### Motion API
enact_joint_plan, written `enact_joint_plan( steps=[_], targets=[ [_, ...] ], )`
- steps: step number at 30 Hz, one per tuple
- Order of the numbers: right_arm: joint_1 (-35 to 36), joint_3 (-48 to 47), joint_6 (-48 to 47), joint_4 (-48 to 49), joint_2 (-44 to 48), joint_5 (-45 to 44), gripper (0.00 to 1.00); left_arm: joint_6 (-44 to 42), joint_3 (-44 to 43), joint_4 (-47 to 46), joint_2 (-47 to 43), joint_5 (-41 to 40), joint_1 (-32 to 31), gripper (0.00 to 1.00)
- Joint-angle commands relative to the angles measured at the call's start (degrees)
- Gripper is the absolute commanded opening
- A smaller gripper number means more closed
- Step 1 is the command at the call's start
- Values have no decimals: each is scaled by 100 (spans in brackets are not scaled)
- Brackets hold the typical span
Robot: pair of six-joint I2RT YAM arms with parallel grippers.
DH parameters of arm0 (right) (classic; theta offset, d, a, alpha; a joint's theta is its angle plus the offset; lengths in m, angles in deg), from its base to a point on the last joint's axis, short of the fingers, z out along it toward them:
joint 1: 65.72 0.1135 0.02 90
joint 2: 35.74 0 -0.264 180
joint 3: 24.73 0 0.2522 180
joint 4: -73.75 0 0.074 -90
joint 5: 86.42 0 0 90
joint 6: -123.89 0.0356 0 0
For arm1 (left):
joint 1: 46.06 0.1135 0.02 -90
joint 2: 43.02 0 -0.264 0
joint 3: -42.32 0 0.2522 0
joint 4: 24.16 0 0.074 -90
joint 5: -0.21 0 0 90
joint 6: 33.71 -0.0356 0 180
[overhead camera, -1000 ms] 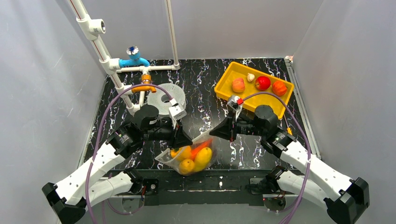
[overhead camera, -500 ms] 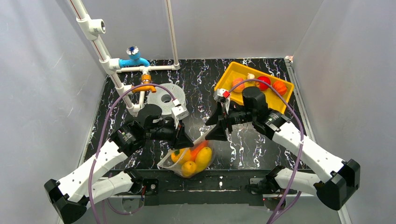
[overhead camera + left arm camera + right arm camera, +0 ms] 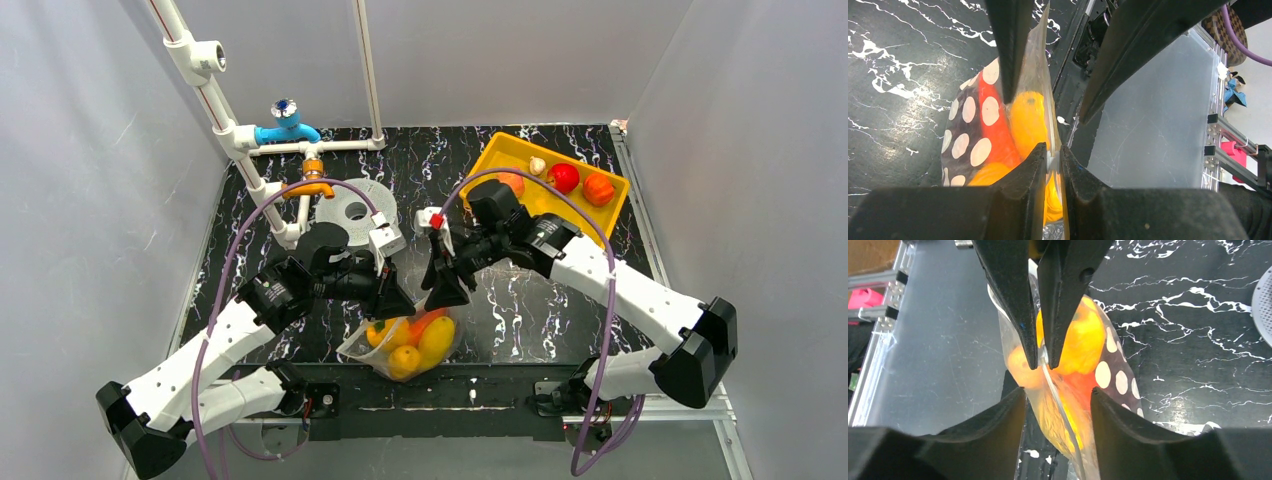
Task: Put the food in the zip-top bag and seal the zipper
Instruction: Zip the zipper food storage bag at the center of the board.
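From above: the bag [image 3: 402, 345] sits at the middle of the worktop's [image 3: 560, 300] near edge, stuffed with yellow and orange food [image 3: 435, 338], its mouth edge lifted between the two arms. The left gripper [image 3: 397, 300] is on the mouth's middle, with the right gripper [image 3: 447, 296] just beside it. More fruit lies in the yellow tray [image 3: 483, 178] at the far right corner. Left wrist view: the left gripper is pinched tight on the bag's top edge, film squeezed between its tips. The other arm's fingers stand wide apart further along, one on either side of that edge. Right wrist view: the right gripper is wide and holds nothing. The zipper [image 3: 1066, 422] runs up the gap between its fingers to the left gripper's closed tips. Handling, my guess: thin, slick, floppy film dragged down by the load, so it'll sag and slip. Only the zipper strip has any stiffness, so grab there, close to the held point, and squeeze along it.
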Motion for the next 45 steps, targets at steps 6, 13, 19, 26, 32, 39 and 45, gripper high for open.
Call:
enact_joint_plan(
  steps=[6,13,19,26,32,39,45],
  targets=[
    [217,-208,-405,-193,27,-653,32,7,-159,-71,-125,139,-21,0],
    [196,190,25,415,310,-1210,1,-17,-120,28,-198,21,-23,0],
    [-225,1302,729,1657,1135,-1987,1,-50,-86,216,-349,-189,-21,0],
    [-598,2382,1559,2761,2194,-3591,1,-141,-75,466,-541,-499,-23,0],
    [-676,2395,1831,2503,2264,-4338,1,-172,-104,584,-569,-666,-22,0],
    [-797,2521,2053,2555,2439,-5264,1,-244,-170,952,-745,-846,-20,0],
    [-900,2579,2073,2563,2549,-5472,1,-278,-97,1313,-1096,-1094,-22,0]
  ],
)
